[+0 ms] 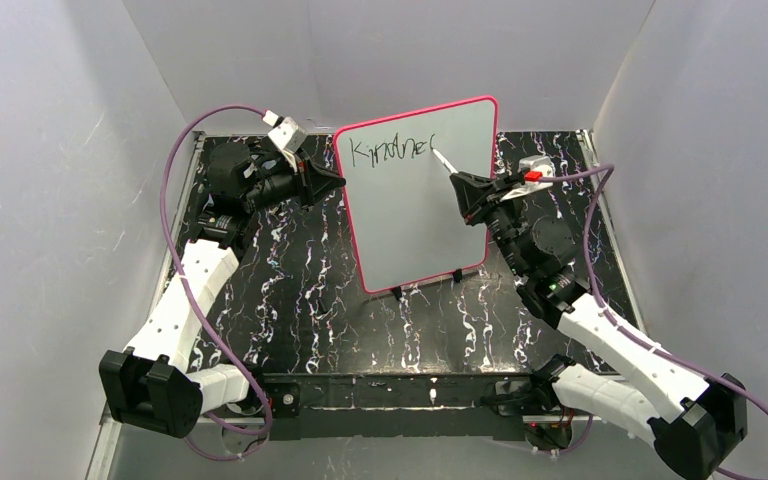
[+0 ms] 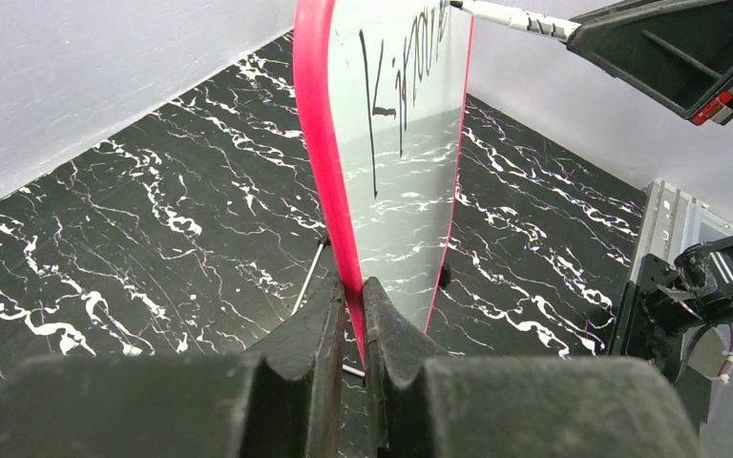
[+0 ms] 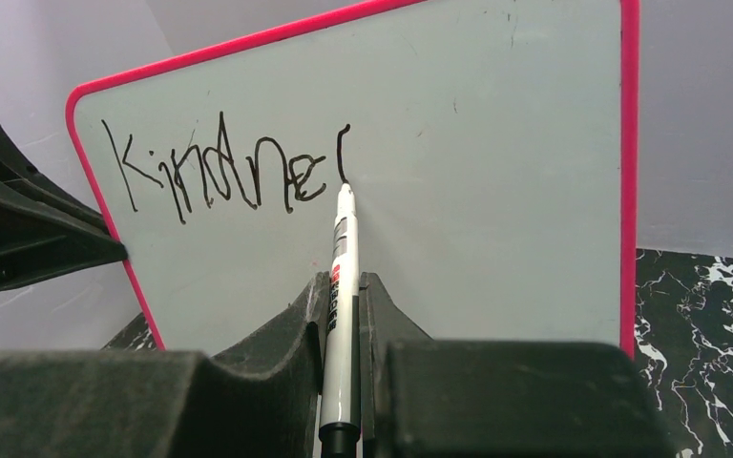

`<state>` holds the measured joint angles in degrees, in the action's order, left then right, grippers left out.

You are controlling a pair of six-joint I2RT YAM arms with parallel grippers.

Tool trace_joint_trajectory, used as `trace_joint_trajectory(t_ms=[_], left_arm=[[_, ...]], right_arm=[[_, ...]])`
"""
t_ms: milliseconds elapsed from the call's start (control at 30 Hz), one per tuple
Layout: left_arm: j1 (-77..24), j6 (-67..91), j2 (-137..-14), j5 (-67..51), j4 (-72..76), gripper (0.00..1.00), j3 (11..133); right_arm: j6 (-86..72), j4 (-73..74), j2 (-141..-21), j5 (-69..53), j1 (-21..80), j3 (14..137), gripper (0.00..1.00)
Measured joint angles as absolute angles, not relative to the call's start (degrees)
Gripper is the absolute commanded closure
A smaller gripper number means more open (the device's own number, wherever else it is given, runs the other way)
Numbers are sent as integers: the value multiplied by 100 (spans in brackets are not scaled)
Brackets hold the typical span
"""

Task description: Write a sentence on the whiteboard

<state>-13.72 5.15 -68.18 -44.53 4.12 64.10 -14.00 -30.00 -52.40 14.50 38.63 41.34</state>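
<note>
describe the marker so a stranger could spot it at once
A pink-framed white board stands upright on the black marbled table. The right pincer holds a thin white marker against it, tip at the end of the dark writing. It is the only pen-shaped thing.

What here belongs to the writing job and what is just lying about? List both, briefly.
In the job:
- whiteboard, its pink edge clamped by the left end effector
- marker, held in the right end effector, tip at the board
- unfinished sentence: "Kindne" plus one stroke

Just there:
- marbled table
- purple cables
</note>
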Motion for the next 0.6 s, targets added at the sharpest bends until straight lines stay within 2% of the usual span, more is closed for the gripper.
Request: trace_joint_trajectory(t_ms=[333,600], left_arm=[[-1374,515,-6818,-4458,412,100,6410],[-1372,515,-6818,-4418,414,100,6410]], right_arm=[[-1448,-2698,-5096,1660,3863,4132,99],[-1487,-2670,-5227,1350,3863,4132,99]])
